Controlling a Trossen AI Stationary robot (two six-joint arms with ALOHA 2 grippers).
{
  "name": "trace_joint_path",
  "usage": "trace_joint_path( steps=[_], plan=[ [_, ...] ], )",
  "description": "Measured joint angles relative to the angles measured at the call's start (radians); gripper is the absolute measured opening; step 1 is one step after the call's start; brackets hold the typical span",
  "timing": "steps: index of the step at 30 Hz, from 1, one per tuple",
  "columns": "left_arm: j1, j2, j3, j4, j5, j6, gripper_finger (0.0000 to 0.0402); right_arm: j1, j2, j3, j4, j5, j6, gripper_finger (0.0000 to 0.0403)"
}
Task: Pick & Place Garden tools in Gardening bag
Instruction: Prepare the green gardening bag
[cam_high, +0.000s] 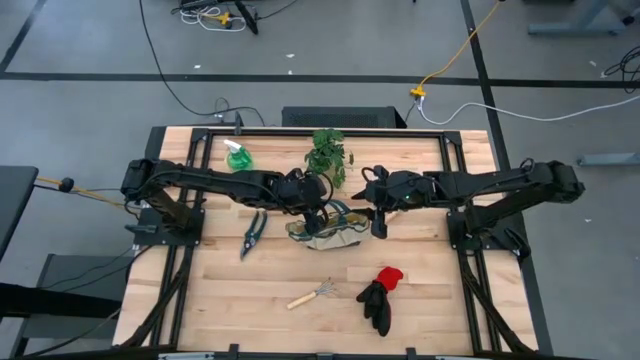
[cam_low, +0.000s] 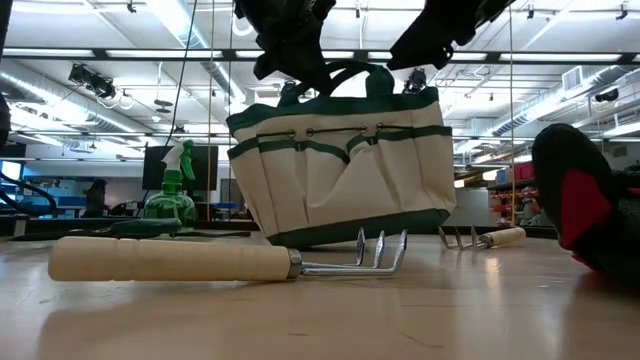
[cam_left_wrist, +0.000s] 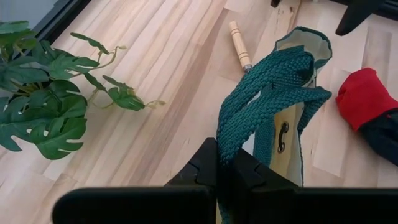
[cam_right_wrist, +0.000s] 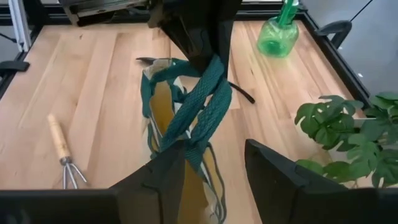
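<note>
The cream gardening bag with green trim stands tilted at the table's middle, also in the low view. My left gripper is over it, shut on its green handles. My right gripper is open just right of the bag's top, one finger on each side of a handle strap. The green spray bottle stands far left. The pruning shears lie left of the bag. One rake lies near the front, another right of the bag. The red-and-black gloves lie front right. My left gripper pinches both green handle straps together between its two fingers, near the top of their loops, from above. The bag hangs tilted below the fingers with its handles drawn up. Its lower left corner is at the table; I cannot tell whether it rests there. My right gripper has a strap running down by the inner side of one finger; I cannot tell whether they touch.
A potted green plant stands at the far edge behind the bag. Black frame rails run along the table's left and right sides. Bare wood lies at the front left.
</note>
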Motion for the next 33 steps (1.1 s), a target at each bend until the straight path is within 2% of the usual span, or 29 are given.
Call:
trace_joint_path(
  steps=[19, 33],
  plan=[
    [0.000, 0.000, 0.000, 0.001, 0.029, 0.000, 0.0025, 0.000, 0.055, 0.000, 0.041, -0.033, -0.002, 0.0171],
    [0.000, 0.001, 0.000, 0.001, 0.029, 0.000, 0.0025, 0.000, 0.114, 0.000, 0.104, 0.002, -0.011, 0.0164]
  ],
)
